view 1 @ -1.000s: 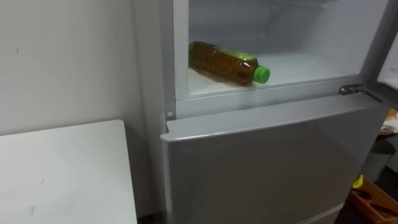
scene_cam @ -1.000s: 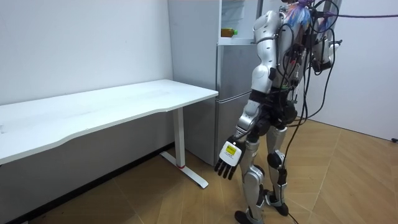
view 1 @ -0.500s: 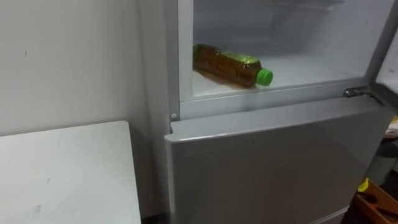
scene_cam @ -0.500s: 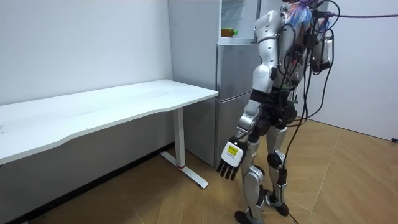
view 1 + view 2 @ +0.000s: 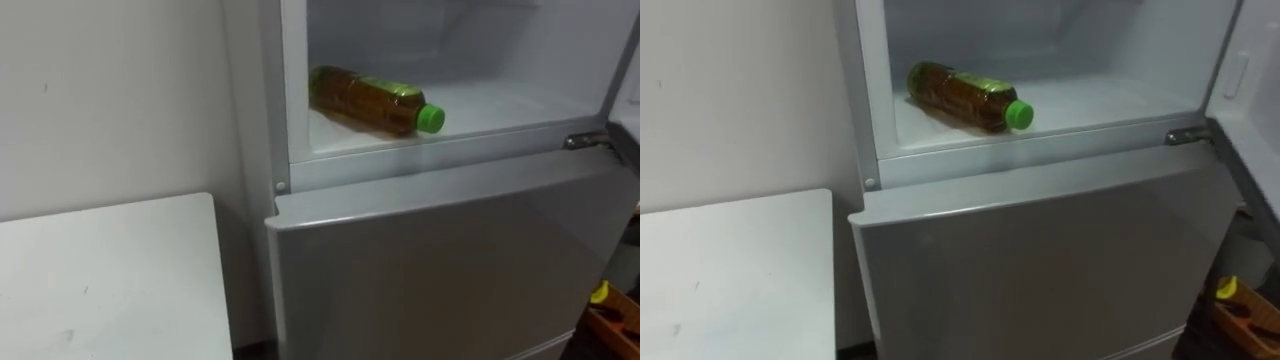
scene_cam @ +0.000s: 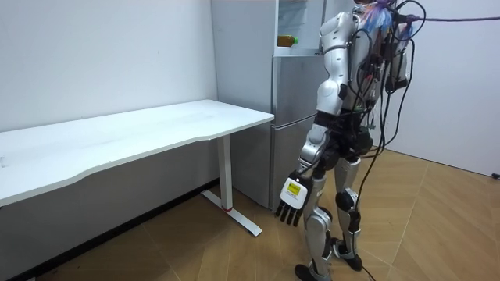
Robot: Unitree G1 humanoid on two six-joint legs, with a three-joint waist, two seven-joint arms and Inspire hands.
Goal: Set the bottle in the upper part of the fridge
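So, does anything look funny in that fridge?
The bottle lies tipped on its side near the front left of the upper fridge, its green cap pointing outward. Nothing looks spilled or broken.

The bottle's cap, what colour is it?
Green. The cap of the bottle shows best in the left eye view.

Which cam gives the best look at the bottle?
Left eye view: the bottle lies on its side in the open upper fridge compartment, green cap frontward. Right eye view shows nearly the same. Room view shows it small and distant.
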